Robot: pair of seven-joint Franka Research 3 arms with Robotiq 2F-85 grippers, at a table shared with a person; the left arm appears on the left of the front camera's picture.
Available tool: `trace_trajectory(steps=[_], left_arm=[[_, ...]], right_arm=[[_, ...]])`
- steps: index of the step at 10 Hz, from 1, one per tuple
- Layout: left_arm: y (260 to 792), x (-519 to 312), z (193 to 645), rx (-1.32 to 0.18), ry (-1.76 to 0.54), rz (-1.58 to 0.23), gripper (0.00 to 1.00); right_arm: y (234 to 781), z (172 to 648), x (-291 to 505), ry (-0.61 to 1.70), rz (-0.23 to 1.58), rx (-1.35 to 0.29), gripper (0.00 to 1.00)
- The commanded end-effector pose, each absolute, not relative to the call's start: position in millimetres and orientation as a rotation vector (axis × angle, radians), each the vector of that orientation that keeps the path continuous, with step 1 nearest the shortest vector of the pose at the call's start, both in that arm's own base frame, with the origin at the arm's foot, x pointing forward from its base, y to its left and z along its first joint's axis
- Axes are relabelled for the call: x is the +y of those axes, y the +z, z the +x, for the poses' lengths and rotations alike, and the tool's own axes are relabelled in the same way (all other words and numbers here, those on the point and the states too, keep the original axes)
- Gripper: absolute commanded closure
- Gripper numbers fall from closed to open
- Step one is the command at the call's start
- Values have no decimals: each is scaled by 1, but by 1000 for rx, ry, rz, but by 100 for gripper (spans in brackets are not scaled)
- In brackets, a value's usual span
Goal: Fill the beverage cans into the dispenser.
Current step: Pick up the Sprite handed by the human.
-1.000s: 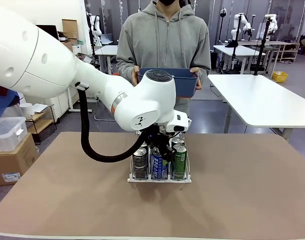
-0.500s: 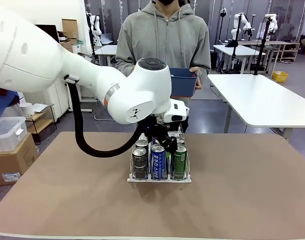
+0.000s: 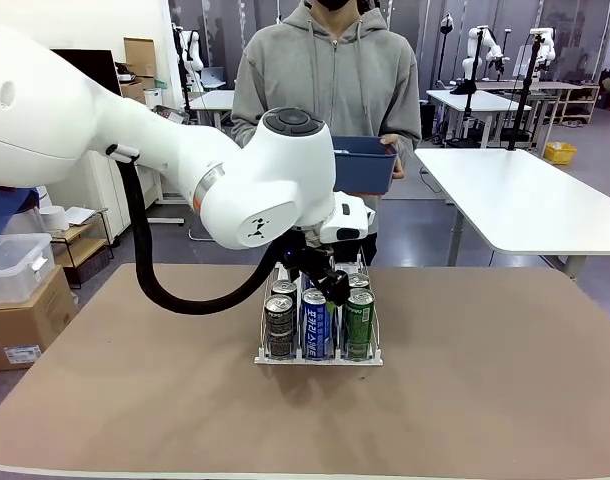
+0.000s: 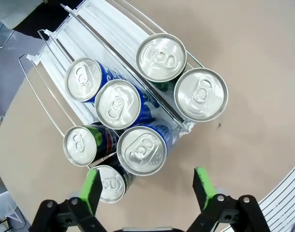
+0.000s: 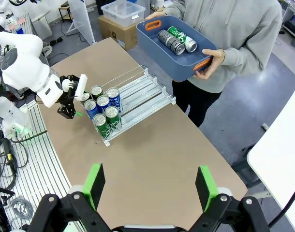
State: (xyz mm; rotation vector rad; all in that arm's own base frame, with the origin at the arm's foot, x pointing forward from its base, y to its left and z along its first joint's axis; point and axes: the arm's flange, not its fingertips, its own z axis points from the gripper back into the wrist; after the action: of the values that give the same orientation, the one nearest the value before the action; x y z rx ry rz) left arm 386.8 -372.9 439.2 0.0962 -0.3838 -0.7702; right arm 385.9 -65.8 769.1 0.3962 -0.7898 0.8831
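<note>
- Across the brown surface (image 3: 485,400), the left arm (image 3: 185,170) reaches in from the robot's left to the middle. To my mind it should rise straight up, clear of the can tops, before it swings anywhere.
- At the far side a person (image 3: 325,80) holds a blue bin (image 5: 152,36) with two spare cans lying in it. That looks like the place for the next pick, and a can is best taken by its side wall, mid-height.
- At mid-surface stands the dispenser (image 3: 320,357), its far lane lengths bare. A new can should go in upright, centred between the wire dividers (image 4: 138,12), so it does not catch.
- Seven beverage cans (image 4: 117,104) stand packed at the near end: three blue in the middle lane, with two green and two dark in the lanes either side.
- Just above the front blue can hovers the left end effector (image 4: 146,186), fingers apart, nothing between them. The right end effector (image 5: 148,186) hangs high over the surface, fingers apart and empty.
- From the front, the wrist hides the rear cans and the far lane ends, and the bin's inside cannot be seen.
- From above, the labels are unreadable, and I cannot tell whether one pad (image 4: 92,188) touches the nearest dark can.
</note>
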Motion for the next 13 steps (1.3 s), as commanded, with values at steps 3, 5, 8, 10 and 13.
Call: trace_trajectory(steps=[3, 5, 8, 10, 13], left_arm=[[438, -376, 393, -375, -766, 92, 0], [436, -375, 390, -376, -770, 92, 0], [478, -326, 396, -206, -790, -11, 0], [512, -298, 425, -212, -853, -42, 0], [584, -245, 425, -201, -821, -280, 0]], right_arm=[[767, 385, -63, 887, 401, -790, 0], [767, 385, -63, 887, 401, -790, 0], [767, 385, -63, 887, 401, -790, 0], [767, 385, -63, 887, 401, -790, 0], [767, 385, -63, 887, 401, -790, 0]])
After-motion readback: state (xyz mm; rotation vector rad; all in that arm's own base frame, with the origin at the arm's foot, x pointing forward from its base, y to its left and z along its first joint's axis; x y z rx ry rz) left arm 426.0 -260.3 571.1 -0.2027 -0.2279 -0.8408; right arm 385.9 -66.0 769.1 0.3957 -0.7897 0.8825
